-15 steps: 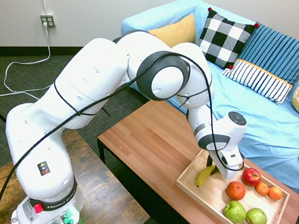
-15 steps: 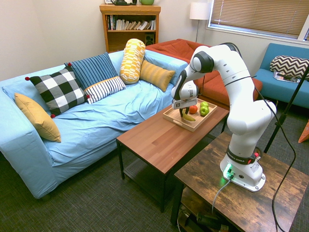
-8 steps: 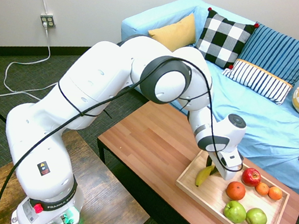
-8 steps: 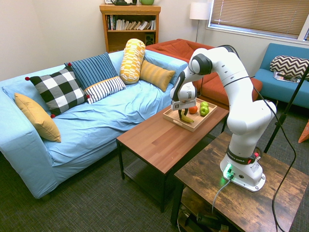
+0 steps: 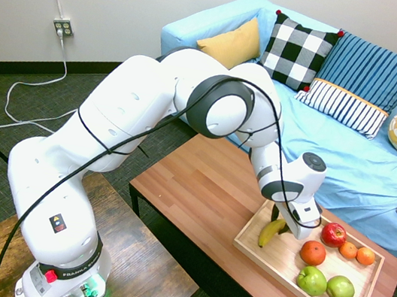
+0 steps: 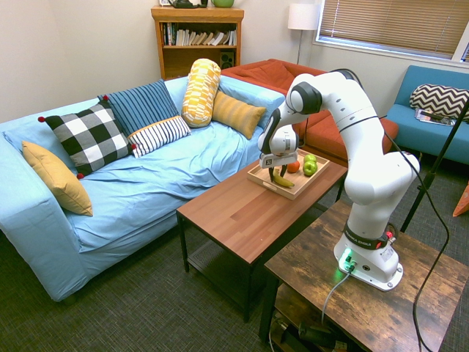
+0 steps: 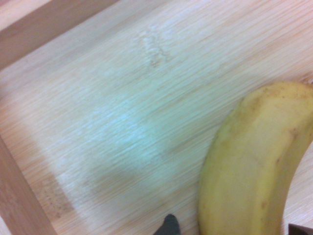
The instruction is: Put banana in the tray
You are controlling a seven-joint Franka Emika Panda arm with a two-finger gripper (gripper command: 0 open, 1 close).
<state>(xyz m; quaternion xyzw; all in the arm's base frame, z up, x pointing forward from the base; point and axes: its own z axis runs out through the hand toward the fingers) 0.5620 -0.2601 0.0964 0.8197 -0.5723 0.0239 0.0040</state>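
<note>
First exterior view is showing a dark brown wooden table [image 5: 141, 265] nearest the camera, with the white arm [image 5: 127, 98] reaching from it across the reddish-brown coffee table [image 5: 201, 179]. At that table's farther end the shallow light-wood tray [image 5: 296, 294] is sitting, and the banana [image 5: 271, 233] is lying inside it, near one short rim. The gripper [image 5: 281, 219] is hovering low over this end of the tray, pointing down. Its jaws are standing apart, partly open, one on each side of the banana, and they do not appear to be gripping it. The wrist view is showing the banana's curved yellow side close up, with bare tray floor beside it.

Compared with a second ago, the jaws are standing wider; then they were closed further around the banana. The arm is also sitting in a slightly changed pose, while the round fruits are staying where they were.

Still in the tray, two green apples [image 5: 325, 285] are resting towards the near long rim. Farther back, an orange-red fruit [image 5: 312, 252] is lying between them and a red apple [image 5: 333, 234], and two small oranges [image 5: 356, 253] are sitting side by side just beyond.

Behind the coffee table the light-blue sofa [image 5: 347, 170] is stretching across, its patterned cushions [image 5: 298, 52] leaning along the back. In the second exterior view, a wooden bookcase [image 6: 198, 57] is standing beyond that sofa, and a rust-red sofa [image 6: 330, 132] is filling the space beside it.
</note>
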